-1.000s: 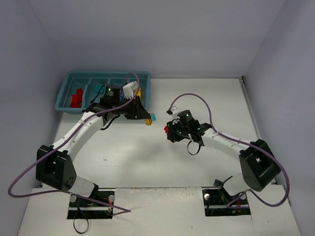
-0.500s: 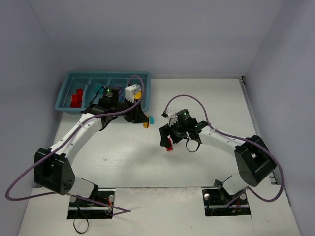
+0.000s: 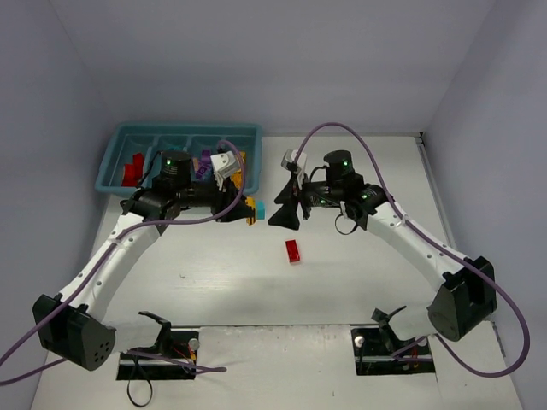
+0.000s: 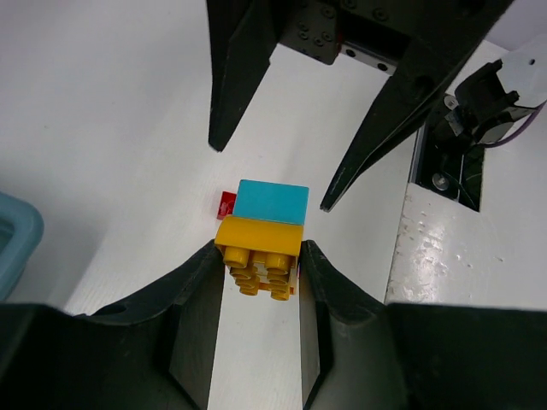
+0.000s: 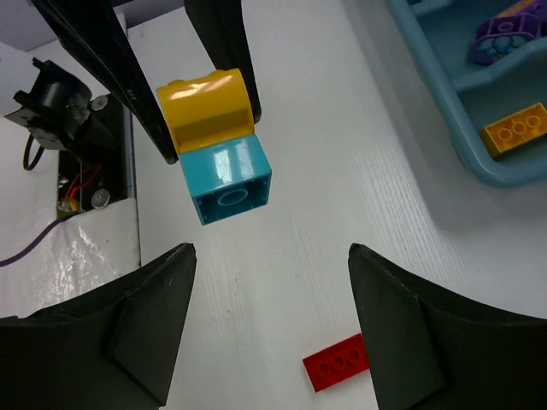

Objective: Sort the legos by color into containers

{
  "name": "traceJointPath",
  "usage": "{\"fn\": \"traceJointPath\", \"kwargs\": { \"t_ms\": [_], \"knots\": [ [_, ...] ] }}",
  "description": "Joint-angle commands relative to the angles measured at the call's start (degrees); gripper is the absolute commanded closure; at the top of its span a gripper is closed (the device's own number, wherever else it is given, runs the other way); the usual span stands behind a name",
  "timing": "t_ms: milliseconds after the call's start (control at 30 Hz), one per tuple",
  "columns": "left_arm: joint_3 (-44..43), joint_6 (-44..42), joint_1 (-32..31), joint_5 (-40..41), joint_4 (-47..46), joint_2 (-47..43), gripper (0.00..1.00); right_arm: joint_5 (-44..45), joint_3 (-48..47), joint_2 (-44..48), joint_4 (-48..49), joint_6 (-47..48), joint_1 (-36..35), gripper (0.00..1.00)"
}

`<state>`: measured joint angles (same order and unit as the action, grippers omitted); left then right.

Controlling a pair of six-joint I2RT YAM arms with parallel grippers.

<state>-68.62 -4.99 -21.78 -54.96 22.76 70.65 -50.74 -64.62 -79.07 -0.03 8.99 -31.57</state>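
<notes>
**LEFT GRIPPER CLAMPING STACKED PAIR; RIGHT GRIPPER STANDING OPEN**

The left gripper is clamping a yellow brick, its fingers set narrow on the brick's sides. A teal brick is sticking to the yellow brick's far end, outside the grip. The pair is sitting over the table, just beside the right end of the tray.

The right gripper is facing the pair with its jaws spread wide, gripping nothing and touching neither brick. A red flat piece is lying on the table nearby.

In the tray, red pieces are occupying the leftmost compartment, a purple piece the third, and a yellow brick the rightmost.
</notes>
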Motion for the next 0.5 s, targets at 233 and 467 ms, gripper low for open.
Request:
{"fn": "traceJointPath", "kwargs": {
  "t_ms": [233,467],
  "knots": [
    [-1.17,-2.92,-1.69,-4.98,-1.23,-0.60,1.00,-10.26,-7.27,-2.85,-1.37,2.52,-2.26,0.36],
    [-1.17,-2.65,-1.95,-5.68,-1.32,-0.87,1.00,-11.04,-7.63,-2.41,-1.37,1.91,-2.62,0.50]
  ]
}}
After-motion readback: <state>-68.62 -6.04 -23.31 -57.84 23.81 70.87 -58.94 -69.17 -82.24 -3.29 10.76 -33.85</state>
